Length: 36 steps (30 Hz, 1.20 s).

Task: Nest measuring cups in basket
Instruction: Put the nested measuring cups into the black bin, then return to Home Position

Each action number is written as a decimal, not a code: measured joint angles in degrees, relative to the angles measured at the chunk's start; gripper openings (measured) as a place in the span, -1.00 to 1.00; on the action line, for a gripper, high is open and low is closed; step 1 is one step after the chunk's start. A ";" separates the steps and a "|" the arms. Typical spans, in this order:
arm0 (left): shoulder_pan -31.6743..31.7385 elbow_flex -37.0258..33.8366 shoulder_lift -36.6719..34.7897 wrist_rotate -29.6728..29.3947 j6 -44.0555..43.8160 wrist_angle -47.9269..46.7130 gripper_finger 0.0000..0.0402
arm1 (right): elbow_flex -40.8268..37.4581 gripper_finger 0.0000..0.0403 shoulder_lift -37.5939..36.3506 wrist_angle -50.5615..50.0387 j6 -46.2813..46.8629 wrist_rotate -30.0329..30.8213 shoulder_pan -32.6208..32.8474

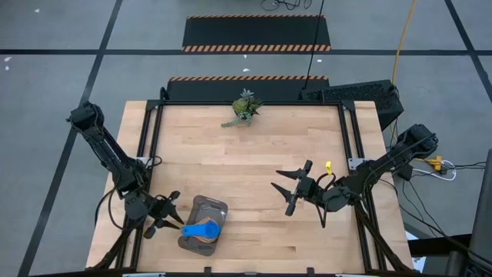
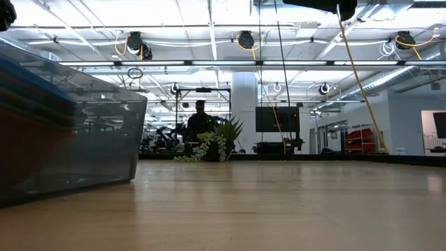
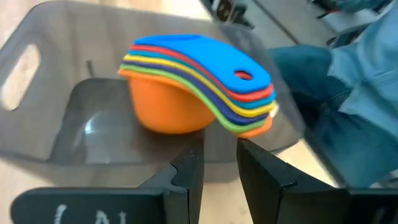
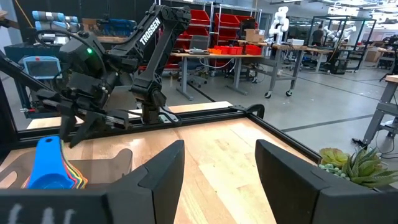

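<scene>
The measuring cups (image 3: 199,81) sit nested in one stack, orange at the bottom and blue on top. They stand in the dark see-through basket (image 3: 37,62) near the table's front left (image 1: 209,206). Their handles (image 3: 249,99) stick out over the basket's wall. My left gripper (image 3: 219,146) is just outside that wall, left of the basket (image 1: 173,215). It is open by a narrow gap with nothing in it. My right gripper (image 1: 290,188) hovers open over the table's right half and points left, past the basket's far side.
A small leafy plant (image 1: 244,108) stands at the table's far edge. Bare wood lies between the basket and my right gripper. A person (image 2: 200,118) stands in the room behind the plant. Blue cloth (image 3: 360,93) shows beyond the table's edge.
</scene>
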 joint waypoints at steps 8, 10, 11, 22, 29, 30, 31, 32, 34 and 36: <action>0.00 0.02 0.00 4.01 -0.33 5.75 -0.52 | 0.00 -0.05 0.00 0.00 0.00 0.00 0.00; 0.00 0.02 0.00 4.02 -0.38 6.50 -0.52 | 0.00 -0.05 0.00 0.01 0.00 0.00 0.00; -0.02 0.02 0.00 4.03 -0.32 6.68 -0.52 | 0.00 -0.05 0.00 0.02 0.00 0.00 0.00; 0.19 0.07 0.00 -0.73 -2.47 -3.77 -0.52 | 0.00 -0.05 0.00 0.01 0.01 0.00 0.00; 0.30 0.78 0.00 -5.11 -1.55 -3.39 -0.52 | 0.00 -0.05 0.00 0.02 0.15 0.00 0.00; 0.57 1.27 0.00 -6.02 -1.54 -3.52 -0.52 | 0.00 -0.05 0.00 0.04 0.20 0.00 0.00; 0.89 1.78 0.00 -6.65 -1.52 -3.56 -0.52 | 0.00 -0.05 0.00 0.03 0.51 0.00 0.00; 1.33 2.33 0.00 -6.94 -1.25 -3.56 -0.52 | 0.00 -0.05 0.00 0.02 1.19 -0.08 0.00; 2.04 3.86 0.00 -7.11 -0.40 -3.65 -0.52 | 0.01 -0.05 0.12 0.32 3.28 -2.72 -0.55; 2.48 6.27 0.00 -7.18 0.20 -4.48 -0.52 | 0.57 -0.05 1.43 1.46 5.57 -7.87 -1.85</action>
